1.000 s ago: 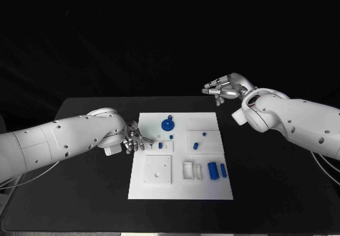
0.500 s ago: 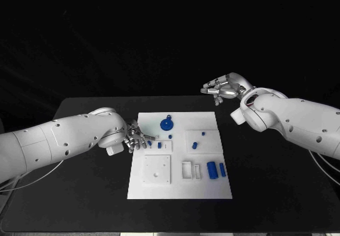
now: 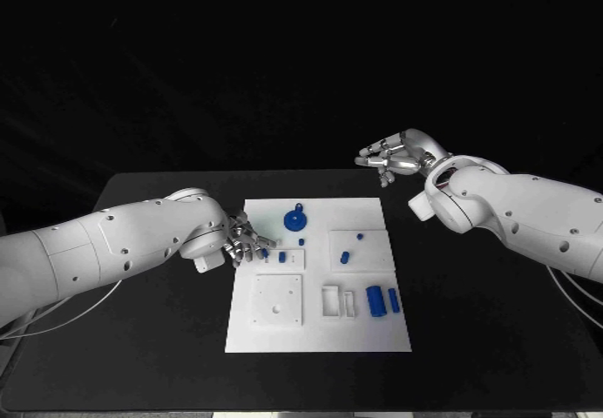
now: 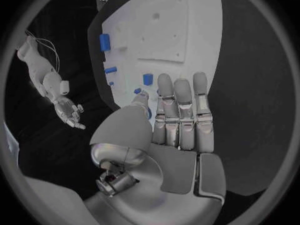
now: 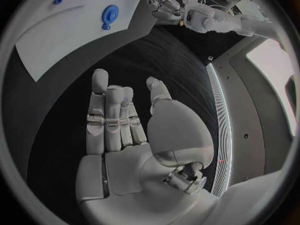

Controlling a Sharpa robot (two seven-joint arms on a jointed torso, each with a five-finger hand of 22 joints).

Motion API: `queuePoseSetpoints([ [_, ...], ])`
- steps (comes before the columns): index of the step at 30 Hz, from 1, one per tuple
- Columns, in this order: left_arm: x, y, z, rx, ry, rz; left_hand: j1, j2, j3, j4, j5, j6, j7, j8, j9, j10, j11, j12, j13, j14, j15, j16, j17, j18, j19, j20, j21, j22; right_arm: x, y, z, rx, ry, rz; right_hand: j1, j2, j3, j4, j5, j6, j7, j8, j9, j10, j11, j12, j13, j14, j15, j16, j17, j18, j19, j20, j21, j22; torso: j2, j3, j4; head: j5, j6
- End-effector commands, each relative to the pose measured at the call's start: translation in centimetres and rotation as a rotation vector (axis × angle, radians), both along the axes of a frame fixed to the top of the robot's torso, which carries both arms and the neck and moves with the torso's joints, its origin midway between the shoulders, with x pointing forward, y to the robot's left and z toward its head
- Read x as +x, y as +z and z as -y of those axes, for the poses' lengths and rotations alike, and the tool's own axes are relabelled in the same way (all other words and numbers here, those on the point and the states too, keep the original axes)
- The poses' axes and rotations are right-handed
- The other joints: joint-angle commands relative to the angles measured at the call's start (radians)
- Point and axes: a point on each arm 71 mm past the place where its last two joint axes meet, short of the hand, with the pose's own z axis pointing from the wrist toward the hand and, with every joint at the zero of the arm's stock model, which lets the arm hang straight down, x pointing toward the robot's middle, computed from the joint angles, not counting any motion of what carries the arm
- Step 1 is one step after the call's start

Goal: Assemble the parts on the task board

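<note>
The white task board (image 3: 321, 335) lies mid-table. On it sit a blue gear (image 3: 296, 219), small blue pieces (image 3: 346, 257) and two blue cylinders (image 3: 376, 300). My left hand (image 3: 245, 244) hovers at the board's left edge, fingers straight and close together, with nothing gripped. Its thumb tip is next to a small blue piece (image 4: 137, 91), and another blue block (image 4: 148, 79) lies just past the fingertips (image 4: 181, 87). My right hand (image 3: 396, 155) is raised beyond the table's far edge, fingers loosely spread and holding nothing. In the right wrist view the right hand (image 5: 122, 130) sits far from the board (image 5: 69, 30) and the gear (image 5: 110, 15).
White raised fixtures stand on the board: a square plate with holes (image 3: 279, 300) at the near left, a slotted holder (image 3: 337, 302) beside the cylinders, and a square block (image 3: 358, 246) at the right. Black table (image 3: 151, 348) surrounds the board on all sides.
My left hand has edged slightly right, further over the board's left edge. The right hand has barely moved.
</note>
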Motion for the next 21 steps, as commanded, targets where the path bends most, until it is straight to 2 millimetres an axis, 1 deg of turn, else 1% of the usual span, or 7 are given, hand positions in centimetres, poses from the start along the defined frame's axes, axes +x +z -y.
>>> queuePoseSetpoints([
  [1, 0.02, -0.07, -0.03, -0.001, 0.005, -0.017, 0.004, -0.010, -0.005, -0.018, 0.023, -0.030, -0.008, 0.022, 0.167, -0.014, 0.001, 0.008, 0.004, -0.013, 0.000, 0.001, 0.001, -0.015, -0.005, -0.001, -0.004, 0.018, -0.04, -0.06, -0.12, -0.002, 0.015, -0.005, -0.007, 0.000, 0.003, 0.005, 0.001, -0.007, -0.002, -0.003, -0.001, -0.002, 0.004, 0.001, 0.001, -0.004, 0.001, 0.004, -0.002, -0.001, 0.000, 0.001, -0.006, 0.001, 0.000, 0.0007, -0.0001, -0.003, -0.002],
  [5, 0.05, -0.12, -0.25, 0.011, 0.010, -0.024, 0.005, -0.017, -0.001, -0.014, 0.048, -0.058, -0.017, 0.023, 0.432, -0.021, -0.005, 0.021, 0.009, -0.015, -0.002, 0.009, 0.001, -0.015, -0.004, -0.002, 0.000, 0.019, -0.04, -0.07, -0.09, -0.002, 0.015, -0.005, -0.007, 0.000, 0.003, 0.005, 0.001, -0.007, -0.002, -0.003, -0.001, -0.002, 0.004, 0.001, 0.001, -0.004, 0.001, 0.004, -0.002, -0.001, 0.000, 0.001, -0.006, 0.001, 0.000, 0.0005, 0.0007, -0.004, -0.004],
  [6, 0.05, -0.14, -0.28, 0.014, 0.010, -0.027, 0.005, -0.020, 0.000, -0.007, 0.049, -0.051, -0.018, 0.001, 0.487, -0.023, -0.004, 0.026, 0.010, -0.016, -0.003, 0.011, 0.000, -0.015, -0.006, -0.001, 0.000, 0.018, -0.04, -0.07, -0.09, -0.002, 0.015, -0.005, -0.007, 0.000, 0.003, 0.005, 0.001, -0.007, -0.002, -0.003, -0.001, -0.002, 0.004, 0.001, 0.001, -0.004, 0.001, 0.004, -0.002, -0.001, 0.000, 0.001, -0.006, 0.001, 0.000, 0.0005, 0.0013, -0.005, -0.004],
  [8, 0.03, -0.17, -0.30, 0.019, 0.008, -0.032, 0.002, -0.025, -0.003, -0.002, 0.049, -0.050, -0.023, 0.011, 0.543, -0.025, -0.005, 0.032, 0.013, -0.017, -0.005, 0.016, 0.002, -0.015, -0.005, -0.002, 0.003, 0.019, -0.04, -0.07, -0.09, -0.002, 0.015, -0.005, -0.007, 0.000, 0.003, 0.005, 0.001, -0.007, -0.002, -0.003, -0.001, -0.002, 0.004, 0.001, 0.001, -0.004, 0.001, 0.004, -0.002, -0.001, 0.000, 0.001, -0.006, 0.001, -0.001, 0.0006, 0.0016, -0.005, -0.004],
  [9, 0.03, -0.18, -0.30, 0.021, 0.007, -0.035, 0.000, -0.028, -0.004, 0.004, 0.050, -0.058, -0.024, 0.017, 0.610, -0.026, -0.009, 0.036, 0.013, -0.019, -0.004, 0.018, 0.002, -0.015, -0.006, -0.003, 0.005, 0.019, -0.04, -0.07, -0.09, -0.002, 0.015, -0.005, -0.007, 0.000, 0.003, 0.005, 0.001, -0.007, -0.002, -0.003, -0.001, -0.002, 0.004, 0.001, 0.001, -0.004, 0.001, 0.004, -0.002, -0.001, 0.000, 0.001, -0.006, 0.001, -0.001, 0.0005, 0.0014, -0.005, -0.004],
  [15, 0.05, -0.23, -0.25, 0.028, 0.004, -0.043, -0.010, -0.042, -0.012, 0.031, 0.042, -0.045, -0.029, 0.006, 0.712, -0.028, -0.011, 0.043, 0.014, -0.018, -0.005, 0.022, 0.002, -0.015, -0.007, -0.004, 0.011, 0.019, -0.04, -0.08, -0.09, -0.002, 0.015, -0.006, -0.007, 0.000, 0.003, 0.005, 0.001, -0.007, -0.002, -0.003, -0.001, -0.002, 0.004, 0.001, 0.001, -0.004, 0.001, 0.004, -0.002, -0.001, 0.000, 0.001, -0.006, 0.001, 0.000, 0.0007, 0.0008, -0.005, -0.004],
  [21, 0.24, -0.26, -0.24, 0.034, 0.010, -0.045, -0.022, -0.045, -0.018, 0.045, 0.026, -0.044, -0.028, 0.003, 0.719, -0.027, -0.011, 0.044, 0.014, -0.018, -0.005, 0.023, 0.002, -0.015, -0.007, -0.004, 0.012, 0.019, -0.05, -0.09, -0.09, -0.002, 0.015, -0.006, -0.007, 0.000, 0.003, 0.005, 0.001, -0.007, -0.002, -0.003, -0.001, -0.002, 0.004, 0.001, 0.001, -0.004, 0.001, 0.004, -0.002, -0.001, 0.000, 0.001, -0.006, 0.001, -0.001, 0.0009, 0.0009, -0.007, -0.005],
])
